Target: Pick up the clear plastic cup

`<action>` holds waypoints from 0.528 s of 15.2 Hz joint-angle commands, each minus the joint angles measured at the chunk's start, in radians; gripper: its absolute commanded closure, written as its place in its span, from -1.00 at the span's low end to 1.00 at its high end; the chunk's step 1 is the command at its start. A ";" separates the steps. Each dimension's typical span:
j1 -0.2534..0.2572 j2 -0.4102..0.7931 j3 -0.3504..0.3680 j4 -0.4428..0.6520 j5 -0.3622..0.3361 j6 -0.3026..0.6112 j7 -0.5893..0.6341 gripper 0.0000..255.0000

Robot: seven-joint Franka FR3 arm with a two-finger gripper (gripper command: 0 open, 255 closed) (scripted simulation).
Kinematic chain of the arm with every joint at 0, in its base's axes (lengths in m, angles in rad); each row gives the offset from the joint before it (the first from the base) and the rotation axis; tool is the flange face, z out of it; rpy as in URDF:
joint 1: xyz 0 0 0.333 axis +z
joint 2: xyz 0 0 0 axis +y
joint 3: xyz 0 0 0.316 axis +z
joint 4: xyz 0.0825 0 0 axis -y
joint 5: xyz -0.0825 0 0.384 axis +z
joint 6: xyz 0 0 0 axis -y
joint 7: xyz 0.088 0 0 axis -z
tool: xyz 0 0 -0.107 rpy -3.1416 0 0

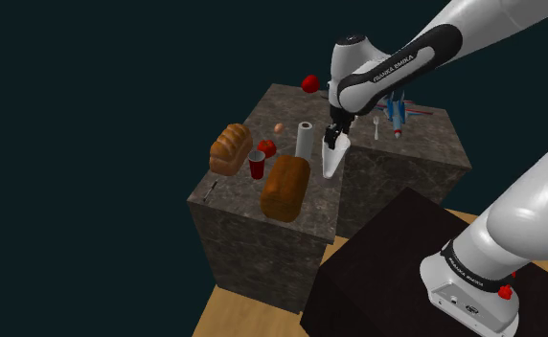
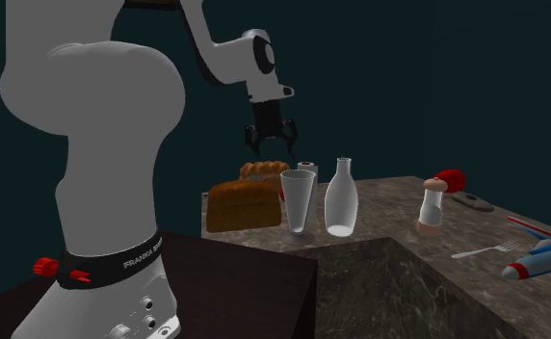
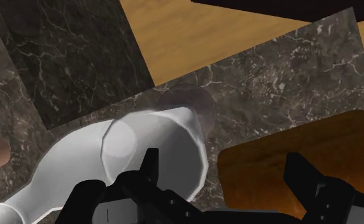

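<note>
I see the gripper (image 2: 270, 144) hanging with its fingers spread wide, clasping nothing; the clear cup (image 2: 298, 200) stands upright on the dark marble counter (image 2: 399, 207) below it, untouched; a pale bottle (image 2: 341, 197) stands just beside the cup; a brown loaf (image 3: 282, 153) lies beneath the fingers.

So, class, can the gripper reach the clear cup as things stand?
Probably yes: the open gripper hangs above and to one side of the cup with nothing between, though the bottle and a bread loaf stand close beside it.
</note>
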 commanded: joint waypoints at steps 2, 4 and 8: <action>-0.010 0.121 -0.011 0.061 -0.043 0.075 0.016 -1.00; -0.011 0.159 -0.015 0.075 -0.057 0.101 0.025 -1.00; -0.009 0.204 -0.021 0.071 -0.077 0.150 0.046 -1.00</action>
